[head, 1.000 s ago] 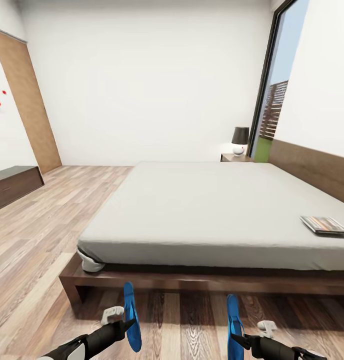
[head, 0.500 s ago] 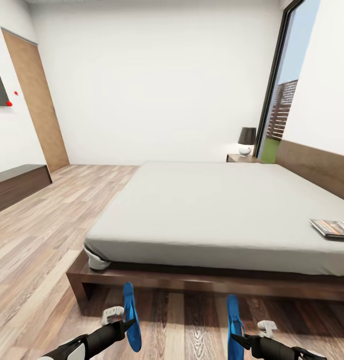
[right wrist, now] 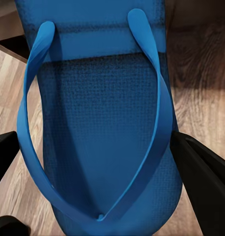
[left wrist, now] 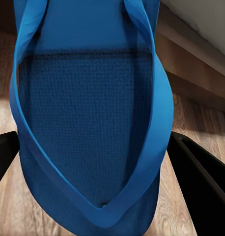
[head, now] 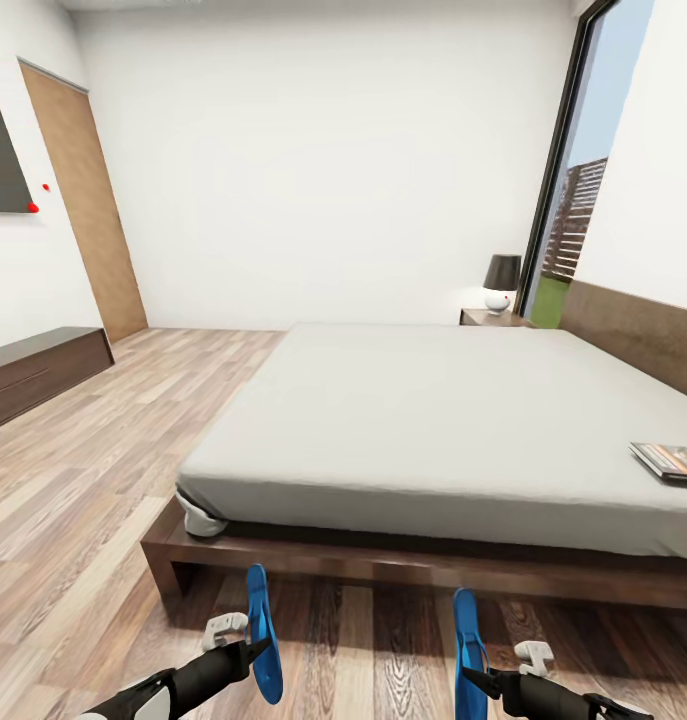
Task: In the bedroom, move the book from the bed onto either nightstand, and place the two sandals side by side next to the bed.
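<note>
Each gripper holds one bright blue sandal above the wood floor, just short of the bed's near side. My left gripper (head: 247,651) is shut on the left sandal (head: 262,630); its sole (left wrist: 88,123) sits between the dark fingers (left wrist: 203,179). My right gripper (head: 481,681) is shut on the right sandal (head: 468,645), whose strapped sole (right wrist: 102,123) lies between its fingers (right wrist: 206,184). The bed (head: 453,420) spreads ahead with its dark frame. The book (head: 673,460) lies on the mattress at the right edge of the head view. A nightstand (head: 491,318) stands at the bed's far side.
A lamp (head: 501,282) stands on the nightstand beside the tall window (head: 583,200). A low dark cabinet (head: 38,370), a wooden door (head: 88,240) and a wall screen (head: 3,150) are at the left. A white fold of bedding (head: 203,521) hangs at the bed's near left corner.
The whole head view has shifted, so the bed, book and nightstand sit further right in the picture. Both grippers and their sandals keep the same place in the view.
</note>
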Motion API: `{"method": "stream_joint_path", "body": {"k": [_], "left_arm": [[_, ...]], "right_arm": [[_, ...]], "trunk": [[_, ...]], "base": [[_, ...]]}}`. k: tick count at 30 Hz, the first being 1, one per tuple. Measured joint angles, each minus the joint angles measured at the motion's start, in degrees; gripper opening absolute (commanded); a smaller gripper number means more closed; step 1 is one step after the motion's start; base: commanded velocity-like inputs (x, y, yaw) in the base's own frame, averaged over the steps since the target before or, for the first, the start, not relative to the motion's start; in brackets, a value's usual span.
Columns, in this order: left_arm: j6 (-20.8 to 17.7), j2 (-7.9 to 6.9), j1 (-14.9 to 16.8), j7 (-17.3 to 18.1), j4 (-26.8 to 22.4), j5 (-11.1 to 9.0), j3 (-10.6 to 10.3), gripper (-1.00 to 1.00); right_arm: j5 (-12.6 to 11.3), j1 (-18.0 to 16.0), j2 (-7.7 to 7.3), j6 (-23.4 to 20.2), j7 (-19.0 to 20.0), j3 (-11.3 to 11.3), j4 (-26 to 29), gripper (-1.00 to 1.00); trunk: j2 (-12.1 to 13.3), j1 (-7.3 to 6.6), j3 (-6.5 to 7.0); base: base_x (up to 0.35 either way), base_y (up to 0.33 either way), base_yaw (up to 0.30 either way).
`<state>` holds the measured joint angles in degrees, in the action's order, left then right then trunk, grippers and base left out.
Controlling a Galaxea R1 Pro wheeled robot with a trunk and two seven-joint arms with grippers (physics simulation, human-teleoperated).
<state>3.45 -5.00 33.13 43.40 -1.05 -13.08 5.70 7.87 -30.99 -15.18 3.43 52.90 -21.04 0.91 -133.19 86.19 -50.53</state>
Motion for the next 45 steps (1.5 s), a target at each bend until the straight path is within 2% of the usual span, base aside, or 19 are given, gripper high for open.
{"method": "stream_joint_path", "body": {"k": [17, 19, 20, 21, 23, 26, 28, 30, 33, 34, 37, 40, 42, 45], "left_arm": [[-0.07, -0.34, 0.01, 0.05, -0.18, 0.26, 0.05, -1.0], [-0.11, -0.4, 0.03, 0.08, -0.22, 0.72, -0.84, -1.0], [-0.16, -0.41, 0.02, 0.09, -0.23, 1.29, -1.82, -1.0], [-0.27, -0.43, 0.03, 0.05, -0.23, 2.35, -3.66, -1.0], [-0.38, -0.48, 0.04, -1.83, -0.24, 3.25, -5.82, -1.0], [-0.7, -0.52, 0.03, -8.45, -0.25, 3.65, -6.84, -1.0], [-1.8, -0.56, 0.04, -10.76, -0.25, 3.74, -7.0, -1.0], [-2.58, -0.83, 0.04, -11.62, -0.24, 3.77, -7.02, -1.0], [-2.87, -1.78, 0.05, -11.94, -0.24, 3.73, -6.95, -1.0], [-2.92, -2.02, 0.04, -12.01, -0.23, 3.71, -6.96, -1.0], [-2.94, -2.21, 0.05, -12.09, -0.23, 3.69, -6.95, -1.0], [-2.89, -2.26, 0.05, -12.05, -0.23, 3.64, -6.95, -1.0], [-2.84, -2.27, 0.05, -11.97, -0.27, 3.61, -6.95, -1.0], [-2.82, -2.31, 0.05, -11.93, -0.31, 3.56, -6.94, -1.0]], "right_arm": [[-0.31, 0.0, -0.08, -0.02, -0.54, -0.12, 0.19, -1.0], [-0.31, 0.0, -0.16, -0.15, -2.98, -0.26, 0.25, -1.0], [-0.31, 0.0, -0.23, -0.33, -5.02, -0.3, 0.29, -1.0], [-0.31, 0.0, -0.29, -0.54, -8.37, -0.35, 0.34, -1.0], [-0.31, 0.0, -0.46, -0.72, -12.27, -0.37, 0.43, -1.0], [-0.27, 0.0, -0.72, -0.9, -13.55, -0.4, 0.52, -1.0], [-0.14, 0.0, -3.02, -1.12, -13.0, -0.49, 0.47, -1.0], [-0.23, -0.01, -5.68, -1.2, -10.51, -0.49, 0.4, -1.0], [-0.35, -0.01, -7.61, -1.24, -3.96, -0.44, 0.3, -1.0], [-0.37, -0.01, -8.58, -1.22, 2.17, -0.44, 0.27, -1.0], [-0.38, 0.0, -9.46, -1.2, 15.28, -0.3, 0.24, -1.0], [-0.36, 0.0, -10.0, -1.18, 24.7, -0.31, 0.23, -1.0], [-0.37, 0.0, -10.48, -1.19, 27.15, -0.28, 0.23, -1.0], [-0.37, 0.0, -10.74, -1.19, 28.7, -0.17, 0.18, -1.0]], "trunk": [[0.0, 0.0, 0.0], [0.0, 0.0, 0.0], [0.0, 0.0, 0.0], [0.0, 0.0, 0.0], [0.0, 0.0, 0.0], [0.0, 0.0, 0.0], [0.0, 0.0, 0.0], [0.0, 0.0, 0.0], [0.0, 0.0, 0.0], [0.0, 0.0, 0.0], [0.0, 0.0, 0.0], [0.0, 0.0, 0.0], [0.0, 0.0, 0.0], [0.0, 0.0, 0.0]], "base": [[0.0, 0.0, 0.0], [0.0, 0.0, 0.0], [0.0, 0.0, 0.0], [0.0, 0.0, 0.0], [0.0, 0.0, 0.0], [0.0, 0.0, 0.0], [0.0, 0.0, 0.0], [0.0, 0.0, 0.0], [0.0, 0.0, 0.0], [0.0, 0.0, 0.0], [0.0, 0.0, 0.0], [0.0, 0.0, 0.0], [0.0, 0.0, 0.0], [0.0, 0.0, 0.0]]}}
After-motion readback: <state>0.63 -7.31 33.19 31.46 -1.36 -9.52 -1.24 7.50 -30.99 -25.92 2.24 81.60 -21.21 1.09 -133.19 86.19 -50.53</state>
